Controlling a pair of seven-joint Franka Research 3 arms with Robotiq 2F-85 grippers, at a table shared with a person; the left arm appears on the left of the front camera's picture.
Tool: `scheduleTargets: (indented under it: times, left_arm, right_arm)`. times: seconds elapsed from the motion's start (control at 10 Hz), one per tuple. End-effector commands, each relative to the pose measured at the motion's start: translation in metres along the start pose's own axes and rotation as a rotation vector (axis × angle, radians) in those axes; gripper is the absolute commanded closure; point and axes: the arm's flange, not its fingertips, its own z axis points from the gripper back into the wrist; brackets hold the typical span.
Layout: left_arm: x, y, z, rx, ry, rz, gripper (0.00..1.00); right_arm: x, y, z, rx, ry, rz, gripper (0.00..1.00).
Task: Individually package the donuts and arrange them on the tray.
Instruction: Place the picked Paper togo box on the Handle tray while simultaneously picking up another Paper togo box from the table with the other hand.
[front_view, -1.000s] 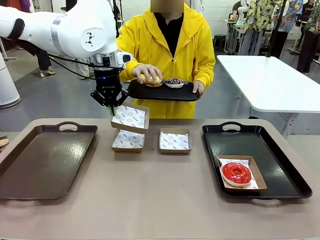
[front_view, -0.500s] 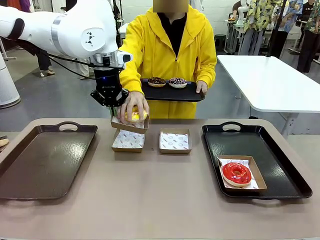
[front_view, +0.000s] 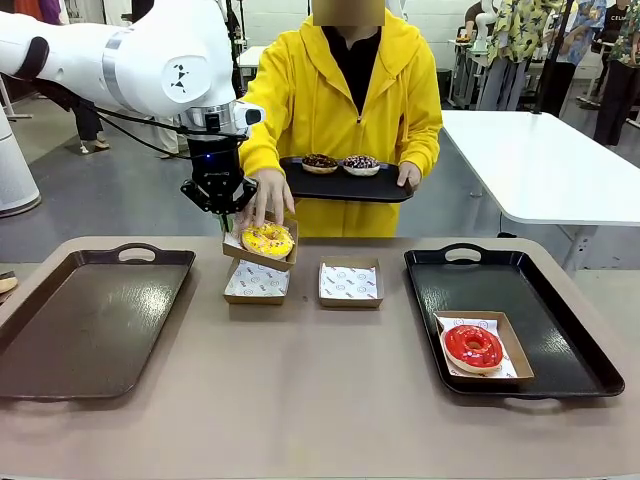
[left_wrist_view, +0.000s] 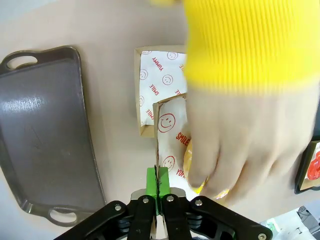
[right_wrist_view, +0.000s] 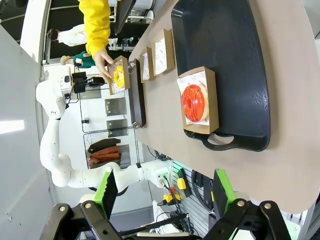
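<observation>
Our left gripper (front_view: 224, 216) is pinched tight on the rim of a cardboard box (front_view: 258, 258) and holds it tilted above the table (front_view: 320, 420) (in the wrist view the green pads meet on the cardboard wall). The yellow donut (front_view: 267, 240) lies in that box, just past the fingertips, with the person's hand (front_view: 262, 192) on it. Below the held box sits an empty box (front_view: 256, 282). A second empty box (front_view: 350, 282) lies farther from the gripper, toward the black tray (front_view: 560, 340). On that tray, well apart from the left gripper, the red donut (front_view: 473, 346) sits in its own box (front_view: 516, 352). The chocolate donut (front_view: 320, 162) and the sprinkled dark donut (front_view: 361, 163) sit on a small tray (front_view: 345, 188) that the person holds beyond the gripper. Our right gripper (right_wrist_view: 164, 192) hangs with jaws wide and holds nothing, the red donut ahead of it.
</observation>
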Motion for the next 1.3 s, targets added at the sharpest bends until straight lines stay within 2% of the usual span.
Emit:
scheduleTargets:
  times: [0.0,0.6,0.7,0.8,1.0,1.2]
  left_arm:
    - [-0.002,0.001,0.000,0.002,0.000,0.006,1.00]
    - [-0.002,0.001,0.000,0.002,0.000,0.006,1.00]
    - [0.000,0.000,0.000,0.000,0.000,0.000,0.99]
    - [-0.008,0.012,0.009,-0.017,0.003,0.021,0.99]
    - [-0.037,0.051,0.033,-0.036,0.000,-0.019,0.99]
    - [-0.072,0.093,0.047,-0.048,0.015,-0.052,0.99]
  right_arm:
    - [0.000,0.001,0.001,0.015,-0.003,-0.006,0.00]
    - [0.000,0.000,0.000,-0.001,0.000,0.000,0.00]
    - [0.011,0.022,-0.011,-0.026,-0.001,0.058,0.00]
    - [0.026,0.044,-0.022,-0.100,0.031,0.036,0.00]
    - [0.051,0.113,-0.050,-0.218,0.047,0.059,0.00]
    - [0.064,0.186,-0.106,-0.360,0.062,0.120,0.00]
